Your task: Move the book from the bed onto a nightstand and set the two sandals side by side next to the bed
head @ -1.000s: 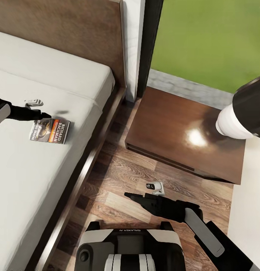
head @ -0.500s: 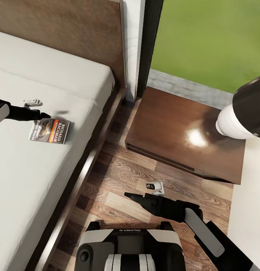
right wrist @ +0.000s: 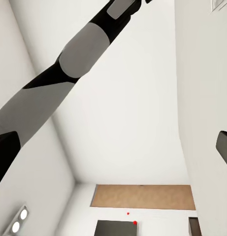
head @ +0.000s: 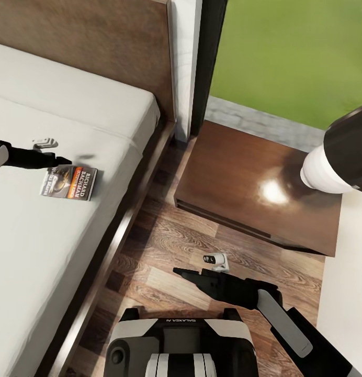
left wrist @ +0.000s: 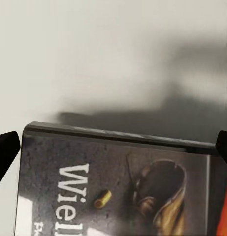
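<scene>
Our left gripper [head: 59,161] reaches in from the left edge of the head view, low over the mattress, its dark tips ending at the upper edge of the book [head: 69,181]. In the left wrist view our fingertips [left wrist: 6,150] show as dark shapes at the two side edges of the frame, set wide apart, with the book [left wrist: 118,187] spanning the lower half between them; its near edge sits about level with the tips, and nothing is clasped. We cannot tell whether the tips touch the cover.

The book lies flat on the bed [head: 55,220], at the left of the head view, cover up, with an orange band and white lettering. Just above the gripper a small pale object [head: 45,142] rests on the mattress. The dark headboard [head: 97,42] runs along the top left of the frame.

Our right gripper [head: 180,271] hangs over the wood-plank floor [head: 165,246] in the lower centre of the head view, pointing left. In the right wrist view one dark fingertip [right wrist: 5,157] shows at each side edge, so the jaws stand wide, holding nothing.

The nightstand [head: 254,188] sits right of centre, beside the bed's corner, its glossy top bare except for a bright highlight. Behind it a dark-framed window [head: 207,63] shows green lawn.
</scene>
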